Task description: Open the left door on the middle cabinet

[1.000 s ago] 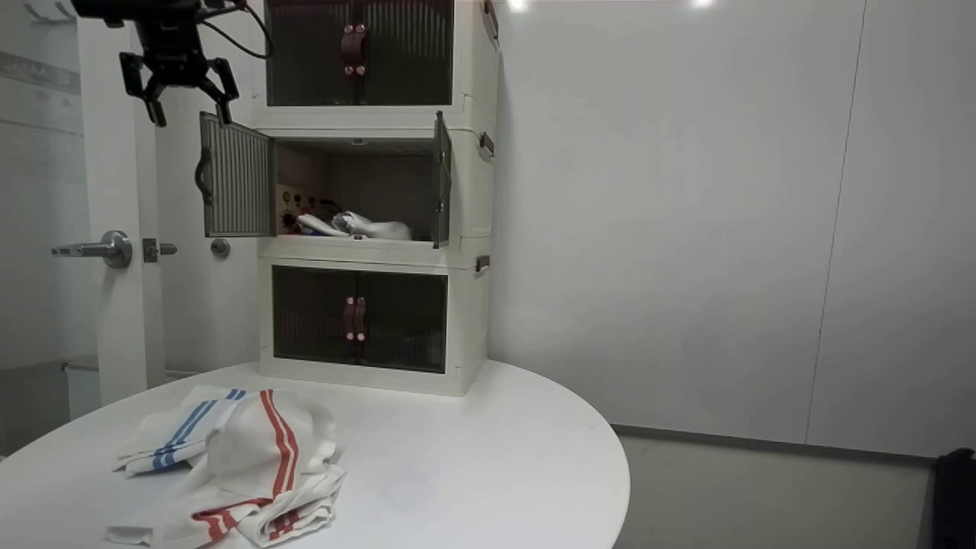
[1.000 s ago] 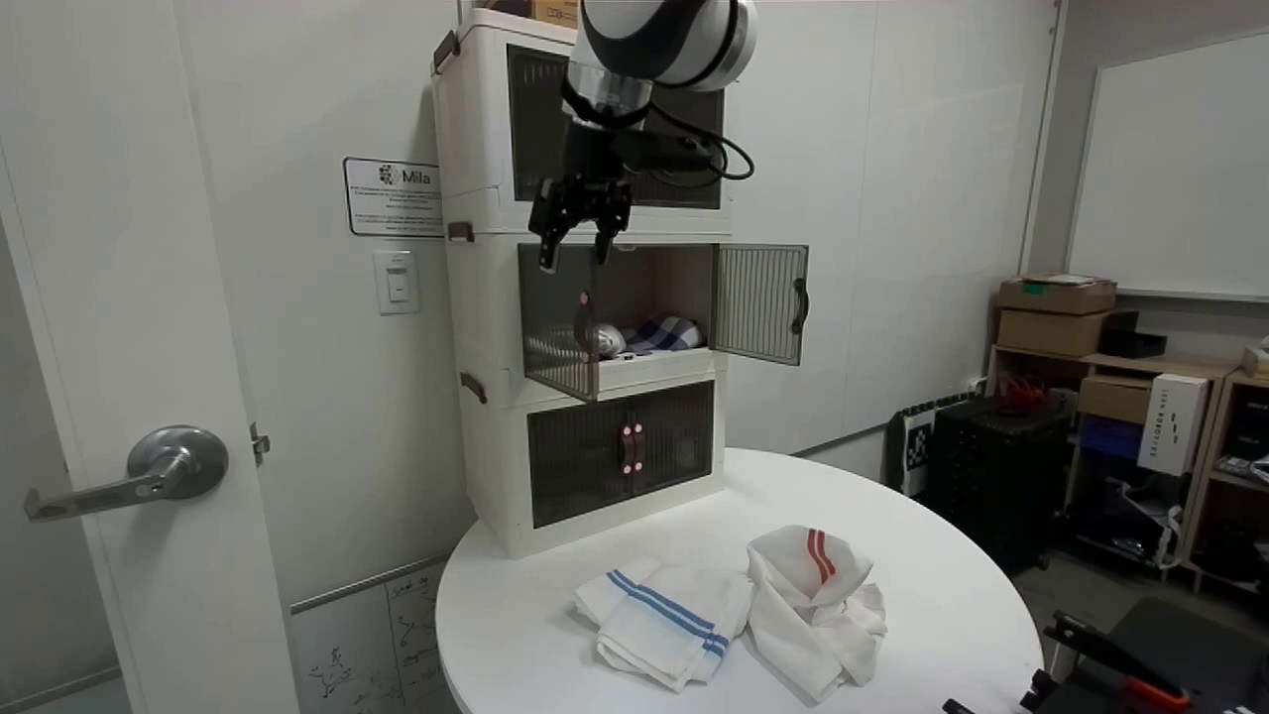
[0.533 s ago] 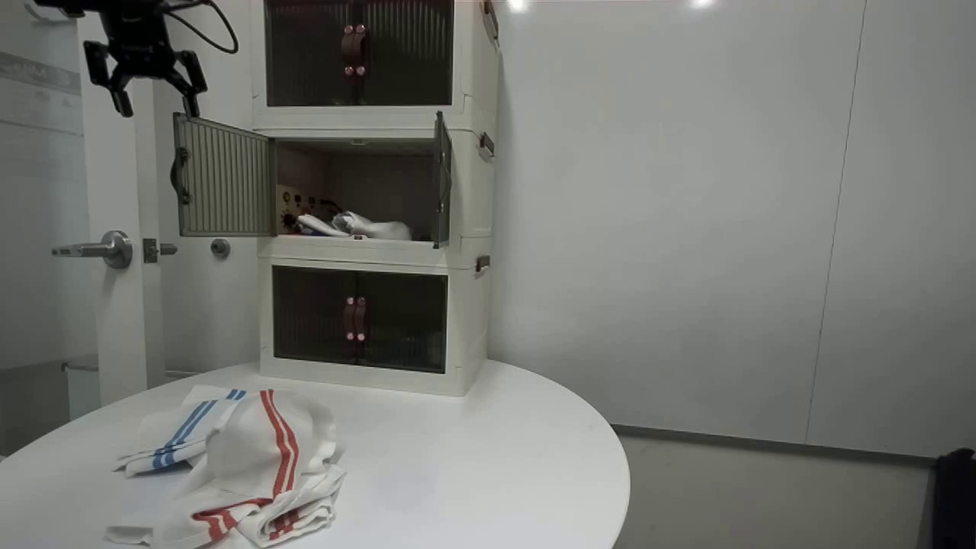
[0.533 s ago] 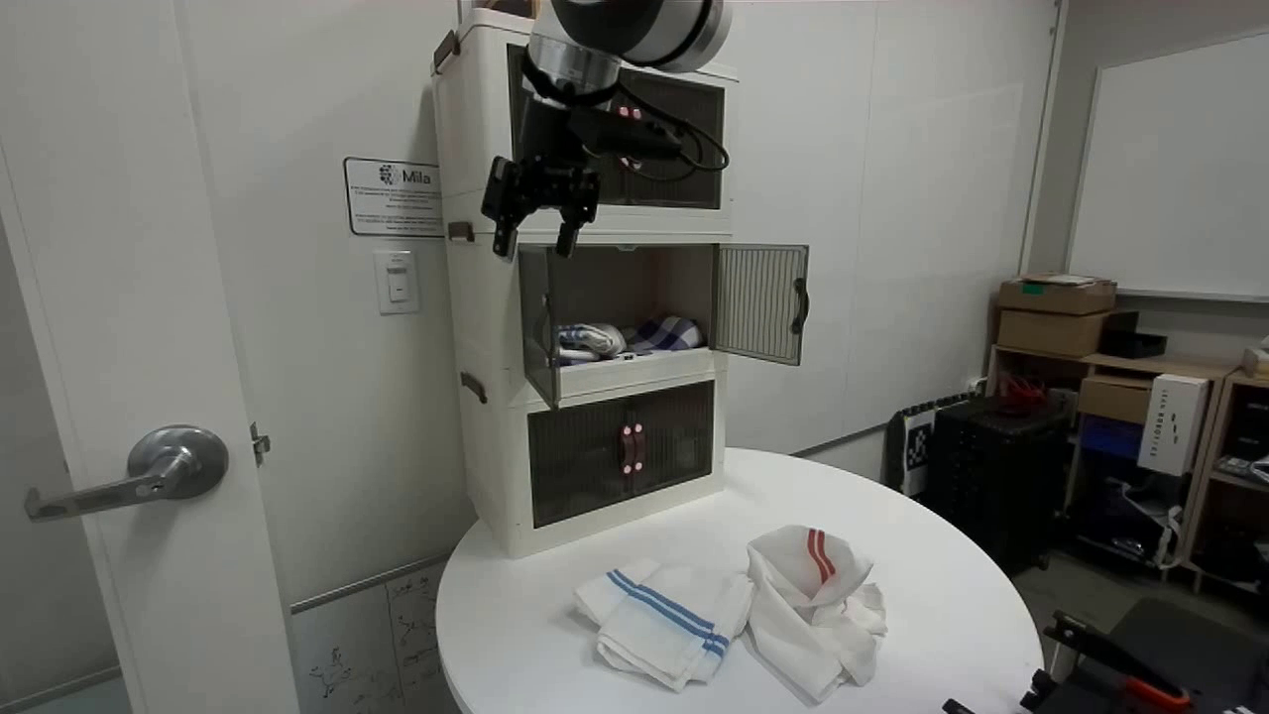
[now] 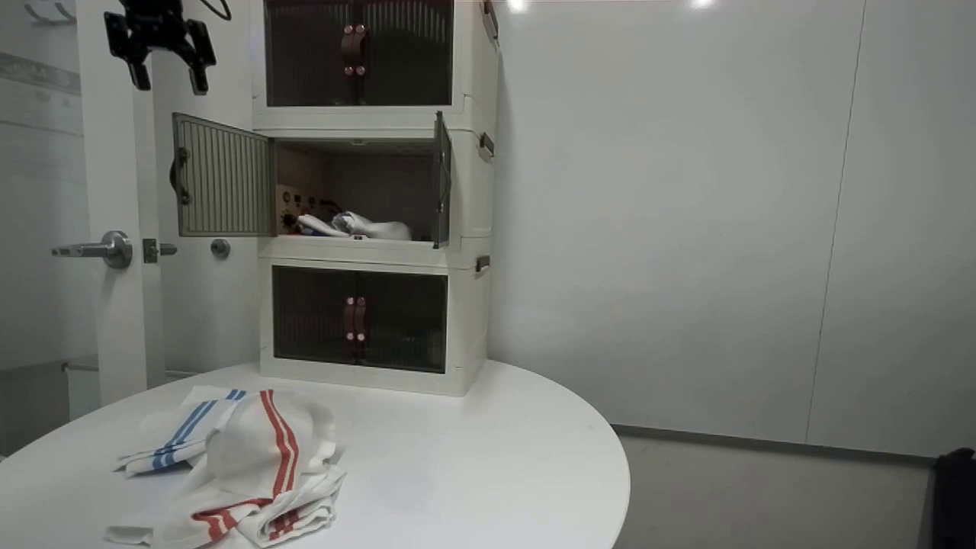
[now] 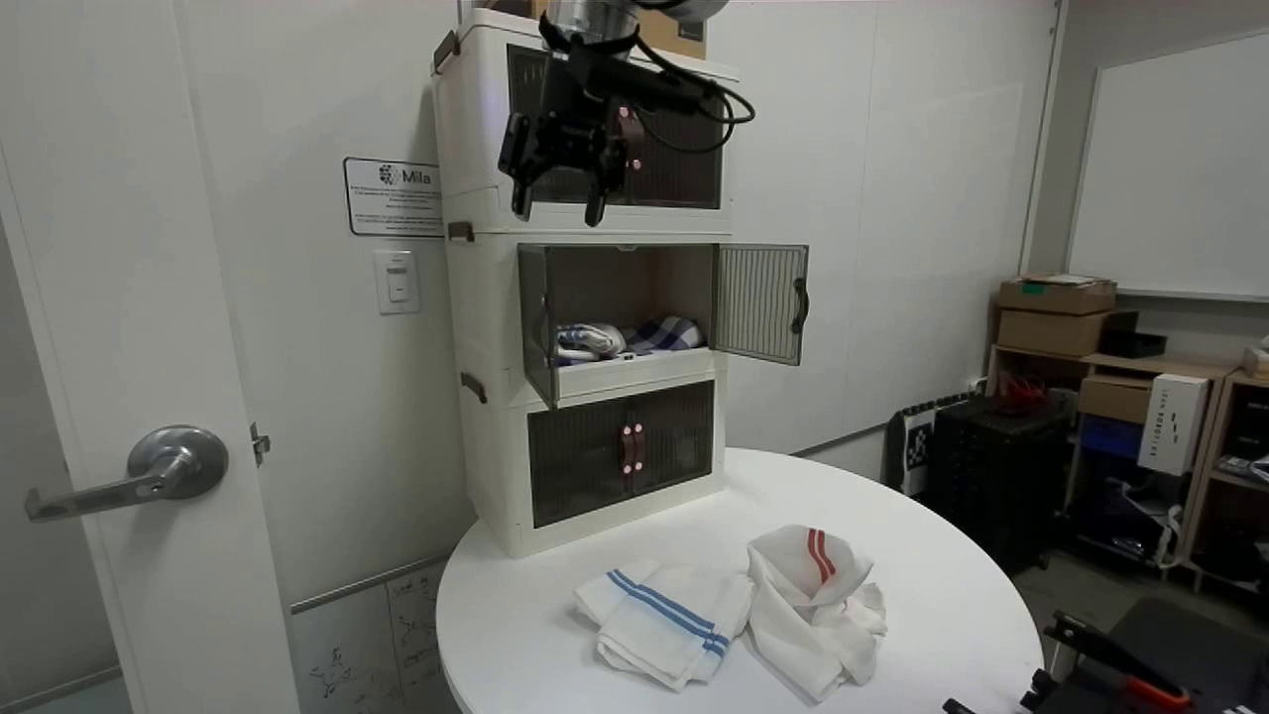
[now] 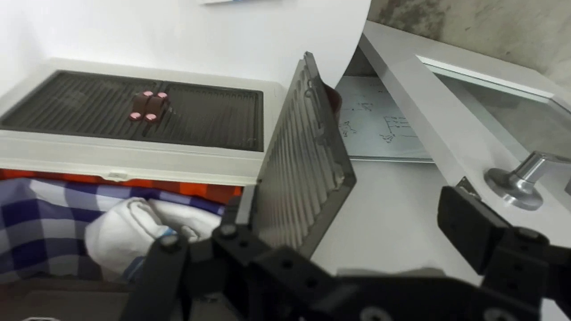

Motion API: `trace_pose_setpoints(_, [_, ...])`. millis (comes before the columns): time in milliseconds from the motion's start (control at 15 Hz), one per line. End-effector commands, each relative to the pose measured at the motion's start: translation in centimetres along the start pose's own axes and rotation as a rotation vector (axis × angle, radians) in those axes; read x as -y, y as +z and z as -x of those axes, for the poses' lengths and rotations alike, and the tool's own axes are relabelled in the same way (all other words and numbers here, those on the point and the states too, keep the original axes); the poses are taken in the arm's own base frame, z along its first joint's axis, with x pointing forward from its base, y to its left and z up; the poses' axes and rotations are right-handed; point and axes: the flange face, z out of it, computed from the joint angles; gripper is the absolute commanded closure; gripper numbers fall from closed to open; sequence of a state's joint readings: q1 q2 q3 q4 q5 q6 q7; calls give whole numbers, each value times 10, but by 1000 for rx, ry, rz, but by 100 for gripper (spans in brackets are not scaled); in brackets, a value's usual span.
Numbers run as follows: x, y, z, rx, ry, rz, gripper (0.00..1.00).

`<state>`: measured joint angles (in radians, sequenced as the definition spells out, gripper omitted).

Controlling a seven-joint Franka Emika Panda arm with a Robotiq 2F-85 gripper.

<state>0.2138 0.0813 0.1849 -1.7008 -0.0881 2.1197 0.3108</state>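
White wall (image 5: 671, 213) sits behind the middle cabinet (image 5: 343, 249). Its left door (image 5: 225, 179) sticks out, wide open. Above it hangs the gripper (image 5: 169, 85), fingers spread, holding nothing; a low swing could push the door shut.

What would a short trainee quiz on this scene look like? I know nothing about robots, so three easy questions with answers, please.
1. True or false: the left door of the middle cabinet stands open.

2. Where is the red-striped cloth?
(a) on the floor
(b) on the table
(c) hanging on the left door

3. In a few words: what is the gripper holding?

Key:
1. True.
2. b.
3. Nothing; it hangs open, apart from the left door.
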Motion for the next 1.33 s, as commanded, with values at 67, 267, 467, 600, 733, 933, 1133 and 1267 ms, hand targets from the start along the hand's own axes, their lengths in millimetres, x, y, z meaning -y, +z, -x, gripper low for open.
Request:
trace_pose_setpoints(67, [-21,-53,-7,39,139,43,0])
trace_pose_setpoints(267, [-33,-79,-11,55,200,37,0])
trace_pose_setpoints(467, [-49,-96,-14,39,266,58,0])
trace_pose_setpoints(600, [-66,-99,-15,23,306,82,0])
trace_pose_setpoints(733, [-88,-96,-15,22,346,112,0])
trace_pose_setpoints(933, [-127,-90,-11,42,394,144,0])
trace_pose_setpoints(1133, [-177,-82,4,77,431,181,0])
trace_pose_setpoints(1267, [-201,-71,18,104,448,199,0])
